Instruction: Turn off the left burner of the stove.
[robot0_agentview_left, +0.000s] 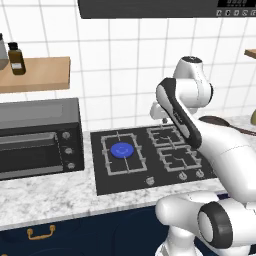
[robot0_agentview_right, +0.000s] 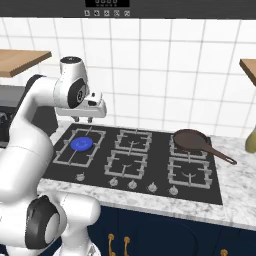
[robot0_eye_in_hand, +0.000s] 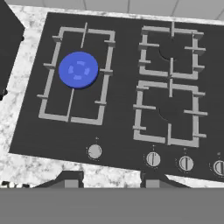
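Note:
The stove (robot0_agentview_left: 101, 176) is a flat black cooktop set in the marble counter. Its left burner (robot0_agentview_left: 121, 150) has a bright blue centre disc inside a large grey grate, also visible in the right base view (robot0_agentview_right: 81, 144) and the hand view (robot0_eye_in_hand: 78, 70). A row of silver knobs runs along the front edge; the leftmost knob (robot0_eye_in_hand: 94, 151) sits below that burner. My gripper (robot0_agentview_right: 83, 120) hangs in the air above the stove's front left part, pointing down. It is open, with its fingertips (robot0_eye_in_hand: 65, 179) wide apart and nothing between them.
A dark oven (robot0_agentview_left: 40, 142) with a glass door stands on the counter left of the stove. A brown frying pan (robot0_agentview_right: 192, 140) rests on the back right grate. A wooden shelf (robot0_agentview_left: 35, 72) carries a brown bottle (robot0_agentview_left: 16, 59). A range hood (robot0_agentview_left: 150, 7) hangs overhead.

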